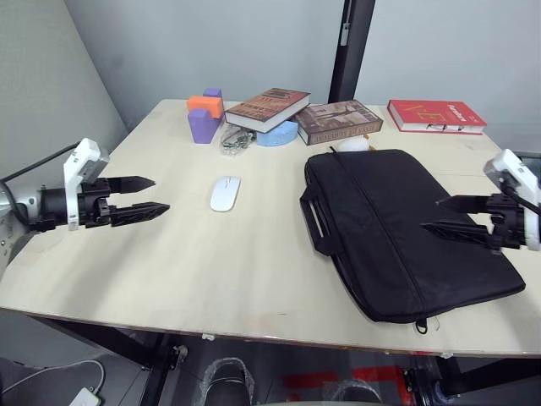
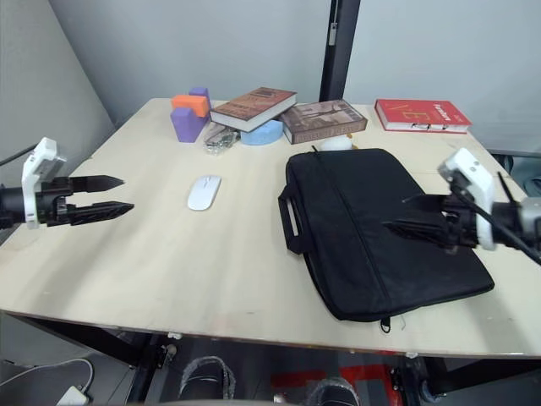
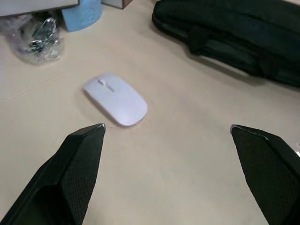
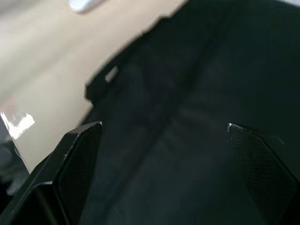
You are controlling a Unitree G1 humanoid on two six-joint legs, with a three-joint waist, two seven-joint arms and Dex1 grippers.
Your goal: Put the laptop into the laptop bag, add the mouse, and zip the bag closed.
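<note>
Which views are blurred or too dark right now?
Right wrist view: smeared and dark, the laptop bag showing little detail between the right claw fingers. Left wrist view: sharp on the mouse. Head views: evenly lit, no glare.

Each arm ends in a gripper with two long black fingers that narrow to a point. The left gripper [image 1: 144, 197] has a white angular block above its black round wrist, and a thin black cable goes from it to the left edge of the frame. The right gripper [image 1: 450, 216] has the same white block at the right edge, with thin black cables beside it. In the wrist views the fingers [image 3: 77, 164] show a fine dotted texture inside.
</note>
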